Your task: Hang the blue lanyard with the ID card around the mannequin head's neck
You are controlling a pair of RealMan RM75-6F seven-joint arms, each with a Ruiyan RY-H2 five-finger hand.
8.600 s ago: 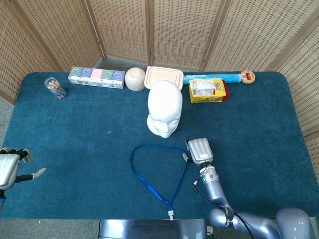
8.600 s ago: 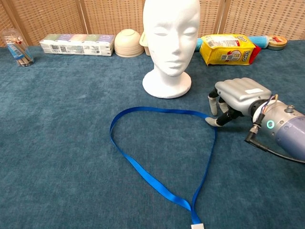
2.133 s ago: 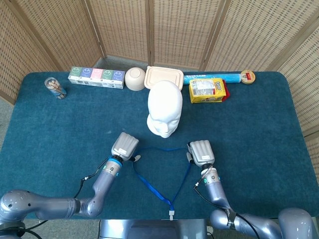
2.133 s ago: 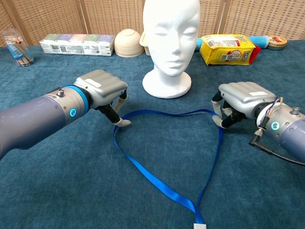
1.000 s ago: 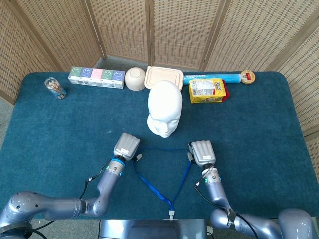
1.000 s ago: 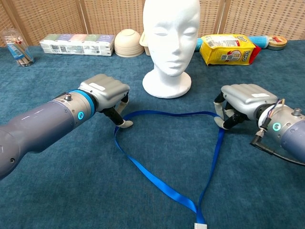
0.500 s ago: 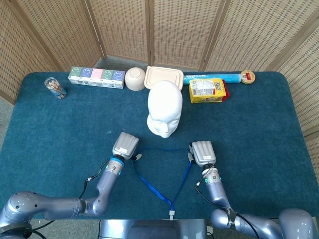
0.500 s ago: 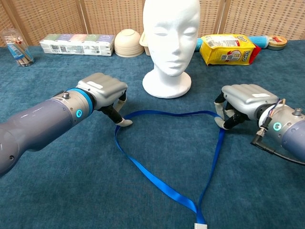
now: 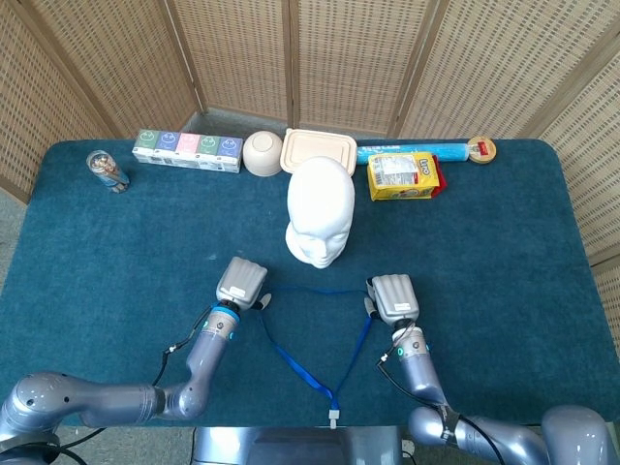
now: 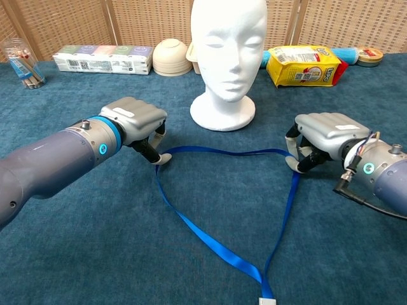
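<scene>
The white mannequin head stands upright mid-table, facing me. In front of it the blue lanyard lies as a loop narrowing to a white clip at the near edge; no ID card shows. My left hand pinches the loop's left corner, which still lies on the cloth. My right hand holds the loop's right corner between thumb and fingers. The strap curves slightly slack between both hands.
Along the back edge stand a glass of sticks, a row of small cartons, a bowl, a lidded tray, a yellow snack bag, a blue tube and a round tin. Wicker screens enclose the table.
My left hand came in from the table's left edge and took the loop's left corner. Over the last second it drew slightly left, straightening that side. The right hand barely moved.
</scene>
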